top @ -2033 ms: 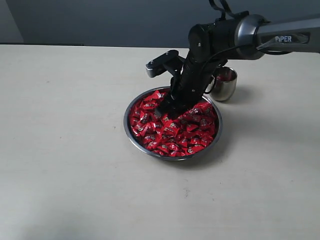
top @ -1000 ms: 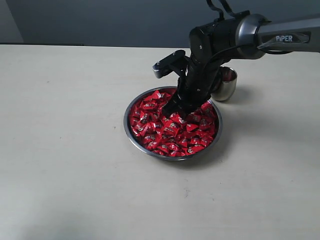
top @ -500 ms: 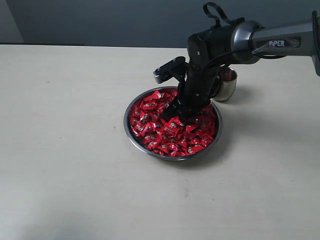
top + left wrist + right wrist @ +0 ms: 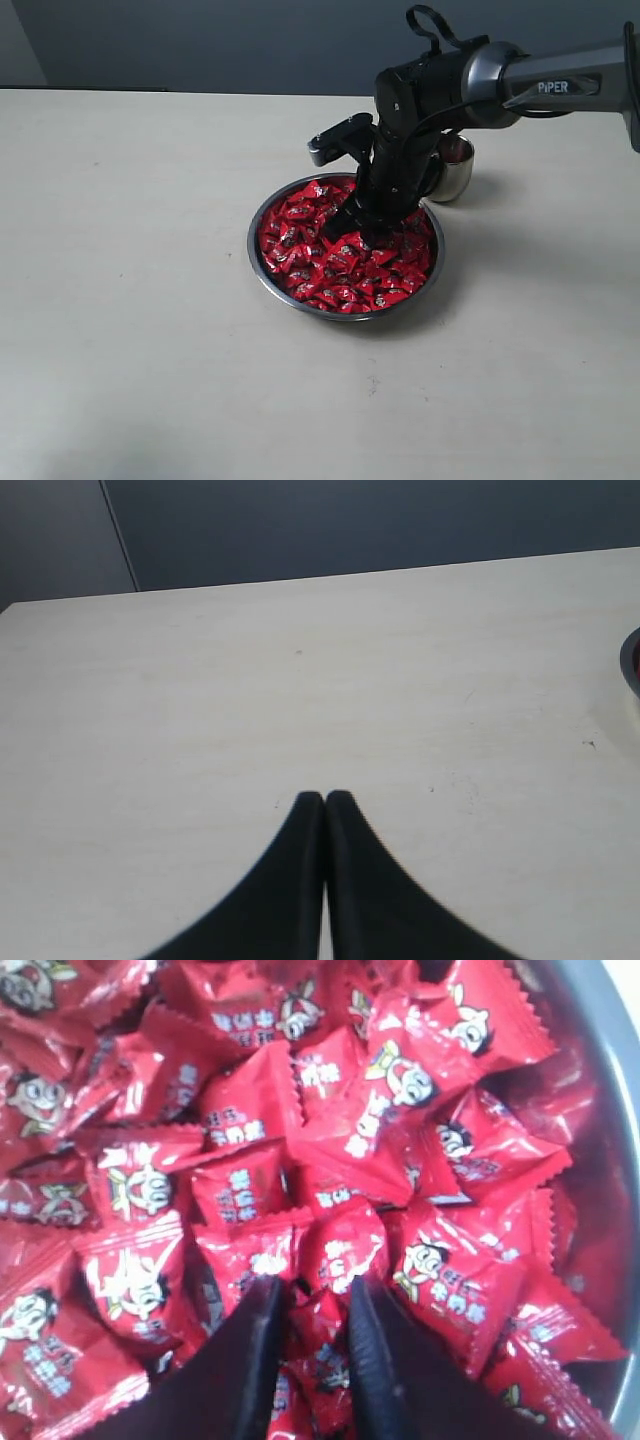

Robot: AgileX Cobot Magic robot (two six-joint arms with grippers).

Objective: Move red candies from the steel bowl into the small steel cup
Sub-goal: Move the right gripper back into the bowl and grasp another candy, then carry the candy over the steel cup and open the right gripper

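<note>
One red candy (image 4: 322, 1325) now sits pinched in the right end effector (image 4: 315, 1295), which has dropped into the far side of the heaped bowl (image 4: 258, 262) and narrowed its jaws, so a lift to the cup (image 4: 456, 170) just beyond the rim looks next.

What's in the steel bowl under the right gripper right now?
Red candies fill the steel bowl; the right gripper has its fingertips straddling one in the heap. The bowl's bottom is covered by candies.
</note>
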